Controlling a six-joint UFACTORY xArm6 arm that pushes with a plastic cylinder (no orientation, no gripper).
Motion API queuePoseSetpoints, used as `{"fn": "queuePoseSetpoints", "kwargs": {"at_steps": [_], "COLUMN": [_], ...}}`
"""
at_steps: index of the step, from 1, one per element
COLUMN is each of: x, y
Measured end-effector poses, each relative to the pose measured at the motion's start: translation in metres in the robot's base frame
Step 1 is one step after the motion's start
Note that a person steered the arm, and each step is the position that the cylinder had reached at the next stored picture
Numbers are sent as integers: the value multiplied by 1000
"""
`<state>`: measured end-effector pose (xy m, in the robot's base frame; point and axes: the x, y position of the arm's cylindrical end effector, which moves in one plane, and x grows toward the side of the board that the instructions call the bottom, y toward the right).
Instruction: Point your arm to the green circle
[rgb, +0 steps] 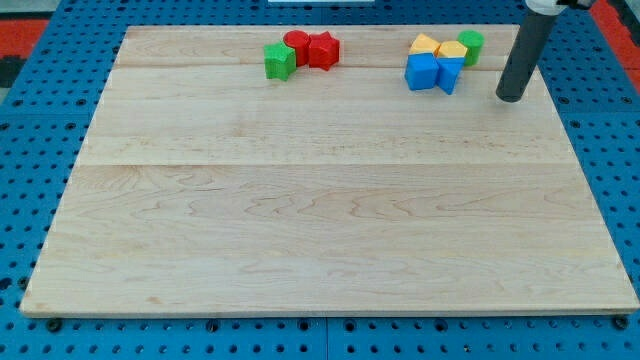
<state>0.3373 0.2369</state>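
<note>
The green circle (472, 45) is a short green cylinder at the view's top right, at the right end of a cluster with two yellow blocks (438, 48) and two blue blocks (432, 72). My tip (510, 97) rests on the board, to the right of and below the green circle, a short gap away. It touches no block. The dark rod rises from it toward the view's top right corner.
A second cluster sits at the view's top centre: a green block (279, 61), a red cylinder (297, 44) and a red star-like block (323, 50). The wooden board (320, 220) lies on a blue perforated table.
</note>
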Motion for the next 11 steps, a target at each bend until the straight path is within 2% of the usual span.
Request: {"fn": "queuePoseSetpoints", "kwargs": {"at_steps": [4, 9, 10, 11], "x": [-2, -12, -71, -106], "y": [1, 108, 108, 88]}}
